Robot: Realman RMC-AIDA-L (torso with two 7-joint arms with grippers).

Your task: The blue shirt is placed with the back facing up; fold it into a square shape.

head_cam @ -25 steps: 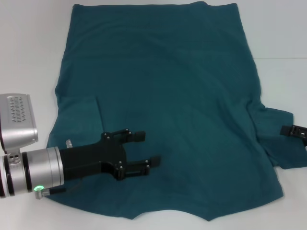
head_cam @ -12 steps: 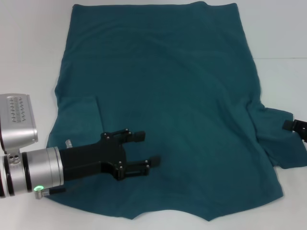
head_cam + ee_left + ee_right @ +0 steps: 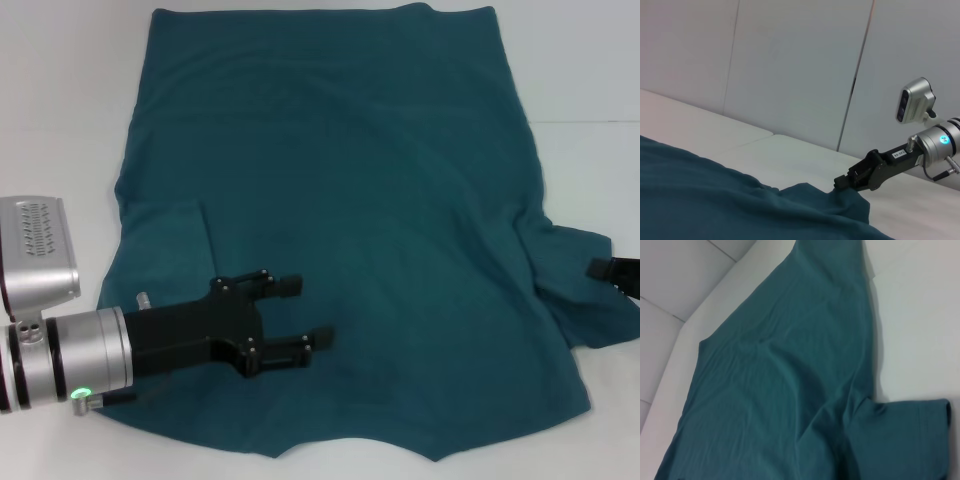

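One blue shirt (image 3: pixel 330 220) lies spread flat on the white table (image 3: pixel 60 120). Two grippers appear: the left gripper (image 3: pixel 305 312), fingers released, hovers over its near-left part. The right gripper (image 3: pixel 615 270) meets the right sleeve's edge; its grasp cannot be told.

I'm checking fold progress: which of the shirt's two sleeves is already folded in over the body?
The sleeve on the robot's left, a flap lying on the blue shirt beside the left pincer. The right sleeve spreads out on the table by the right pincer.
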